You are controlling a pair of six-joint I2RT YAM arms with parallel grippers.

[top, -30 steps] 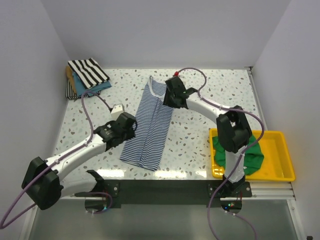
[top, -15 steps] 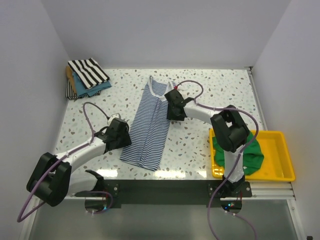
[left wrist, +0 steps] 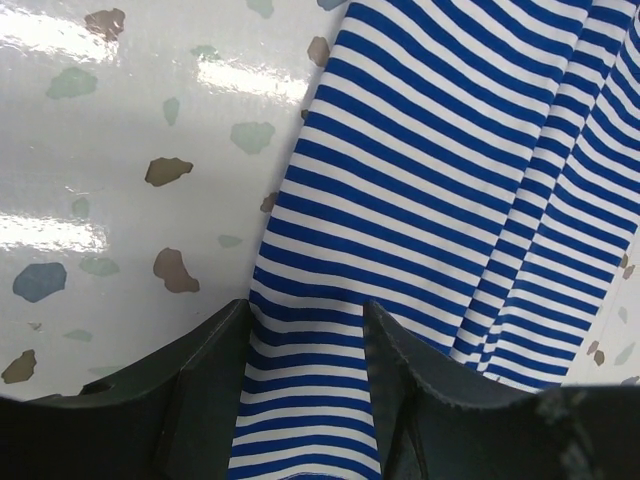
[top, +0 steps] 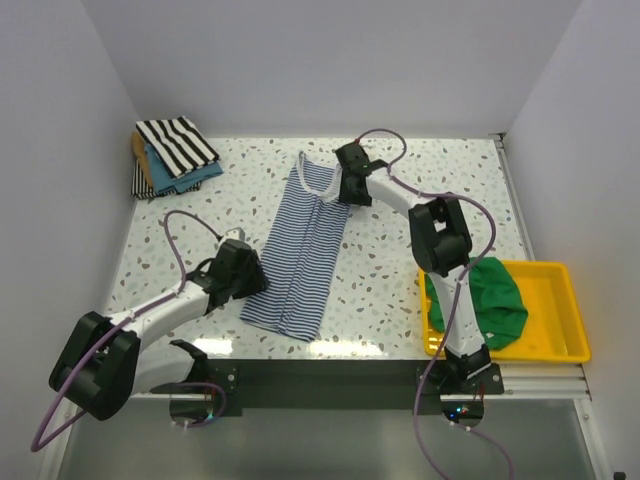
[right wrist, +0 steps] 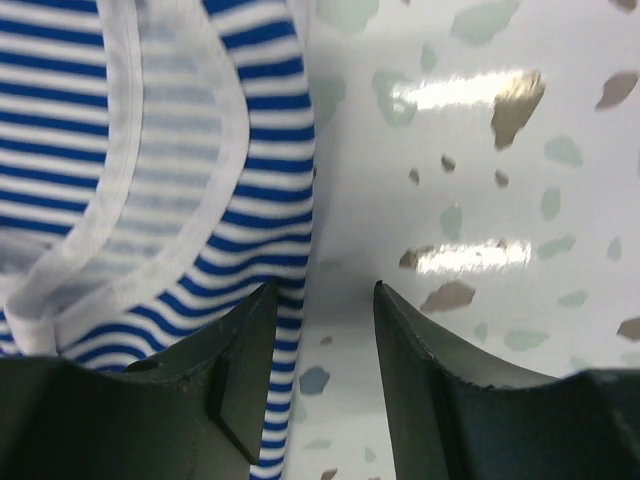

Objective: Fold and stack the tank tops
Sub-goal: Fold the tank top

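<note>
a pale speckled counter (top: 400, 270) fills the overhead view, boxed in by white walls. two robot arms reach across it from the near edge. the left arm (top: 165, 308) stretches toward the middle, and the right arm (top: 405, 200) bends round to the far side.

the blue-and-white striped tank top (top: 305, 250) lies flat in the middle of the counter. it is folded lengthwise into a long narrow strip, with the straps at the far end and the hem at the near end. at the near right sits a yellow tray (top: 555, 300) with a bright green tank top (top: 497, 308) crumpled in it. in the far left corner is a stack of folded tops (top: 172, 148), a bold black-and-white striped one uppermost.

the left jaws stand partly apart, low over the strip's near left edge. striped cloth shows in the gap and nothing is pinched. the right jaws also stand partly apart and hold nothing. they straddle the strip's right edge beside the white-trimmed strap opening (right wrist: 120, 190).

the step in hand looks like straightening the strip with part-open jaws. the right jaws sit half over bare counter, so closing there could miss the edge or catch only the top layer. that would pull the lengthwise fold open. the left jaws might also nip a single layer and drag the strip askew. uneven nudging would leave a crooked strip, and the loose straps could slip out.
</note>
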